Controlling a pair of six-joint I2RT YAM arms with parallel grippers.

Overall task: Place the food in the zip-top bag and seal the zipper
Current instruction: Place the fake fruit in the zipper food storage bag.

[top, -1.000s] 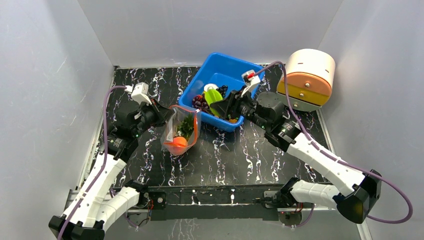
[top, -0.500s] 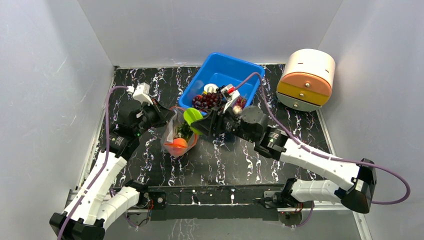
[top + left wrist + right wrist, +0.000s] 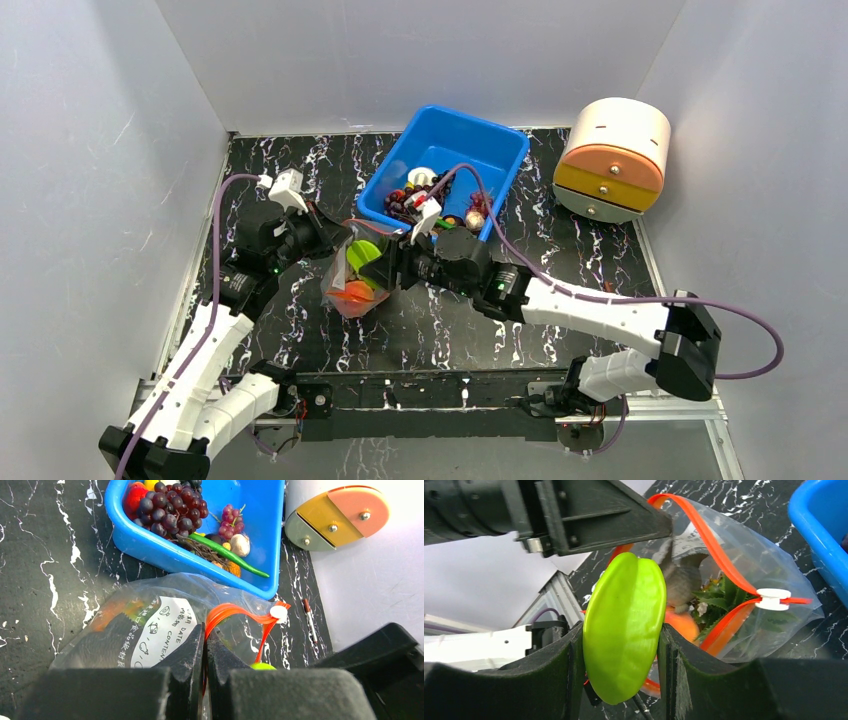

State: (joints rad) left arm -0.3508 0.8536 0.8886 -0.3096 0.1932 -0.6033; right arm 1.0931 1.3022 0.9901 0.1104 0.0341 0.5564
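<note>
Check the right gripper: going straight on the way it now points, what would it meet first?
Probably the open mouth of the zip-top bag, whose rim the left gripper pinches. The green fruit in the right gripper leads, so it would pass the zipper and meet the food inside; depth is unclear.

A robot lab cell: plain white walls (image 3: 100,150) box in a black marbled tabletop (image 3: 590,262) bearing two arms (image 3: 600,315).

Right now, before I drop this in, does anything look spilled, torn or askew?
Nothing stands out. The left fingers pinch the zip-top bag open by its rim; the right fingers hold the green fruit at its mouth; other food sits in the blue bin.
</note>
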